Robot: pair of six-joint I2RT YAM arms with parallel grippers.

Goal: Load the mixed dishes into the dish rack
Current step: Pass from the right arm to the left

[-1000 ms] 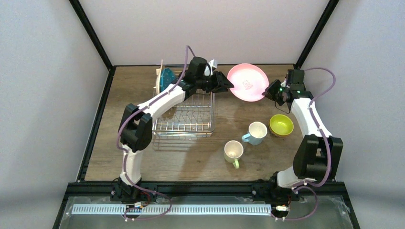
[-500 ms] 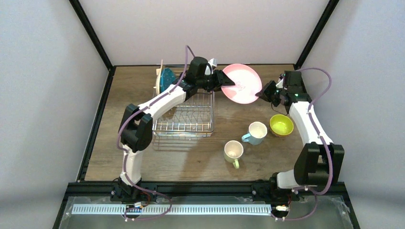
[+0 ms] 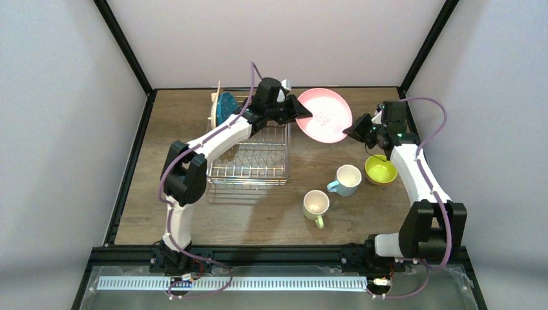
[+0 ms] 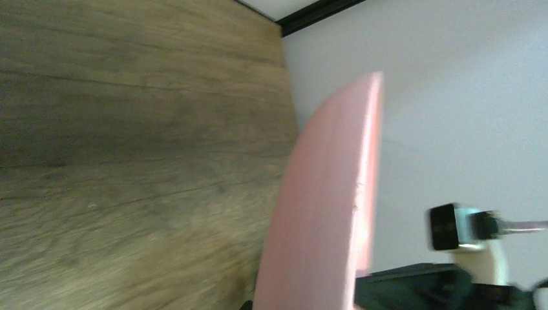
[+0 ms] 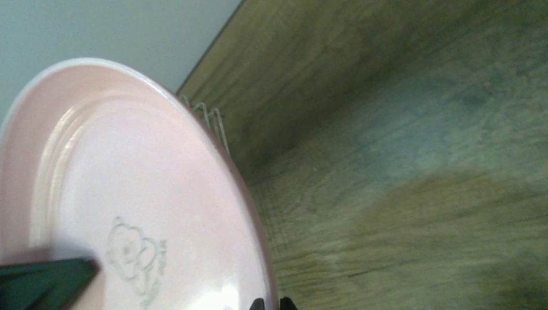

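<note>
The pink plate hangs tilted on edge in the air, just right of the dish rack. My right gripper is shut on its right rim, and the right wrist view shows the two fingertips pinching the plate. My left gripper is closed over the left rim, and the plate's edge fills the left wrist view. A teal plate and a tan plate stand upright at the rack's far end.
On the table right of the rack sit a light-blue mug, a pale yellow-green mug and an empty lime-yellow bowl. Black frame posts rise at the far corners. The rack's wires show behind the plate.
The right gripper carried the pink plate left, toward the rack. The left gripper's wide-open jaws narrowed onto the plate's left rim.
</note>
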